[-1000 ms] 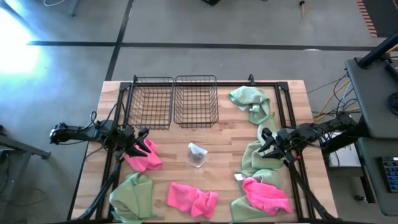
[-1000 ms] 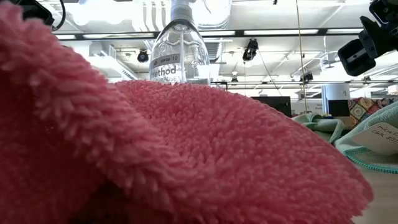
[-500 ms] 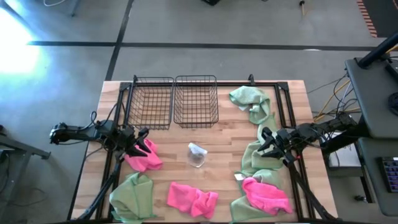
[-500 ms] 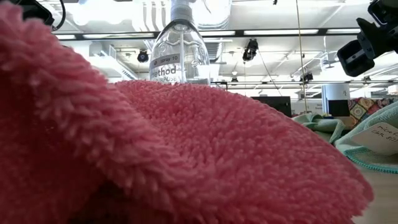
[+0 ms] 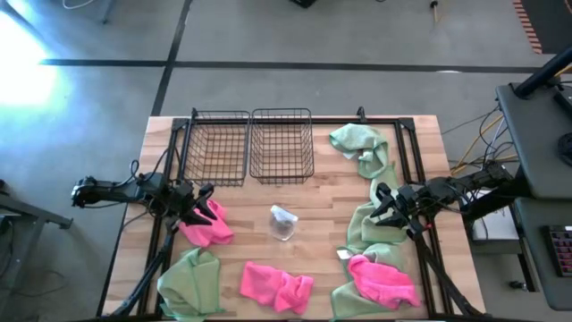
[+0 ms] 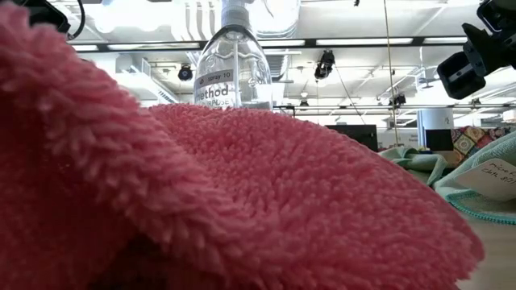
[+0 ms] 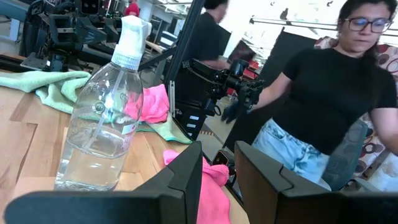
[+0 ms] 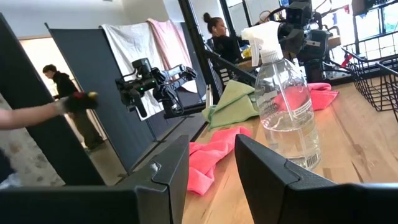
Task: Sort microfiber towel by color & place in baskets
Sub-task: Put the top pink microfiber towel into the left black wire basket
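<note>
In the low view a pink towel (image 6: pixel 201 201) lies right against the lens and fills most of the frame, hiding the table, the baskets and the base of the spray bottle (image 6: pixel 232 60), whose top is cut by the upper edge. Only slivers of a green towel (image 6: pixel 476 189) show at the right edge. In the high view, the green towel (image 5: pixel 189 284) at lower left and the one under the pink towel (image 5: pixel 386 282) at lower right run off the bottom edge. In the left wrist view a person (image 7: pixel 323 93) at right is cut off by the frame.
</note>
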